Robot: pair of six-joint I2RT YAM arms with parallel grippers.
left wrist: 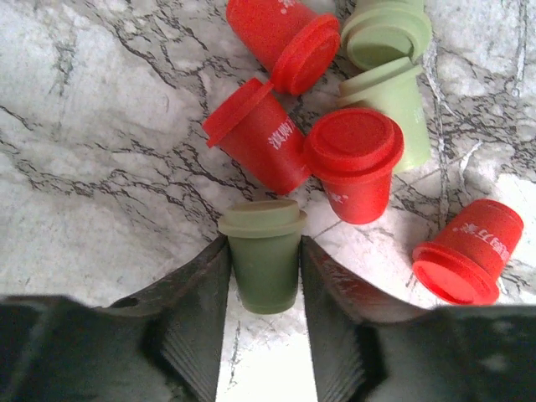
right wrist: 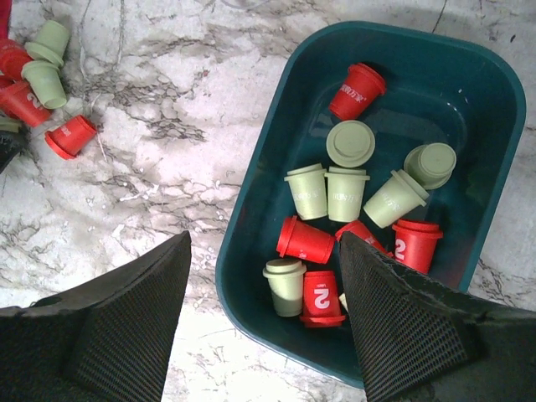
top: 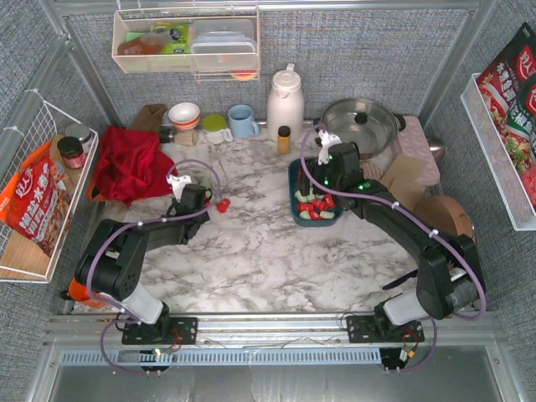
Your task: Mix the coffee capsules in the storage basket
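Note:
The dark teal storage basket (top: 294, 186) sits right of centre on the marble table. It holds several red and mint green coffee capsules (right wrist: 347, 193). My right gripper (top: 325, 191) hangs open over the basket's far-left part, with nothing between its fingers (right wrist: 126, 327). My left gripper (top: 198, 199) is low over a loose pile of capsules on the table. It is shut on an upright green capsule (left wrist: 265, 255). Several red capsules (left wrist: 352, 163) and green capsules (left wrist: 392, 84) lie just ahead of it. This pile also shows in the right wrist view (right wrist: 42, 79).
A red cloth (top: 130, 163) lies left of my left gripper. A bowl, mugs (top: 243, 121), an amber bottle (top: 284, 138), a white thermos (top: 285, 100) and a lidded pot (top: 360, 121) line the back. Wire baskets (top: 42, 193) hang on both side walls, and a clear shelf bin (top: 188, 42) hangs above.

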